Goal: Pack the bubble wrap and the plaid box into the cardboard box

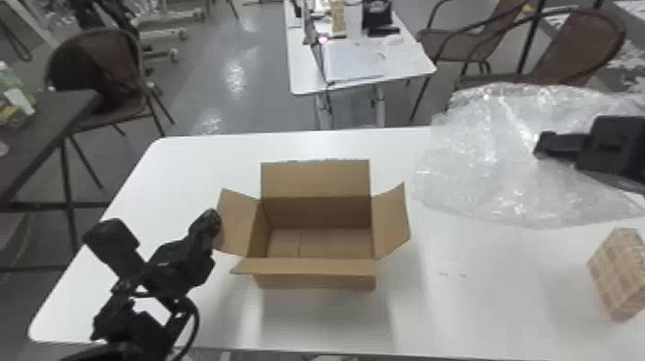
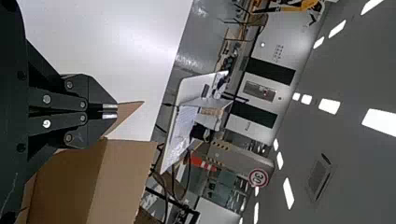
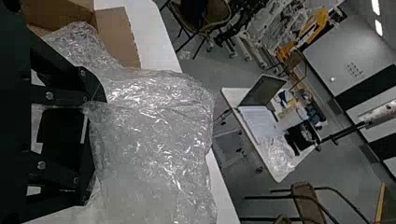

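Note:
The cardboard box [image 1: 316, 283] stands with its flaps up and spread, its visible floor bare. By its left flap is my left gripper [image 1: 211, 225]; in the left wrist view the left gripper [image 2: 111, 111] is shut, fingertips over the flap [image 2: 125, 114]. Whether they pinch it, I cannot tell. My right gripper [image 1: 540, 145] is over the crumpled bubble wrap [image 1: 489, 158] at the table's far right. In the right wrist view the right gripper [image 3: 95, 149] is open, and the bubble wrap [image 3: 149, 140] lies against its fingers. The plaid box [image 1: 619, 276] stands at the right edge, nearer than the wrap.
The white table [image 1: 475, 317] has bare surface between the cardboard box and the plaid box. Brown chairs [image 1: 571, 48] and another white table [image 1: 307, 77] stand beyond its far edge. A dark table [image 1: 43, 125] is off to the left.

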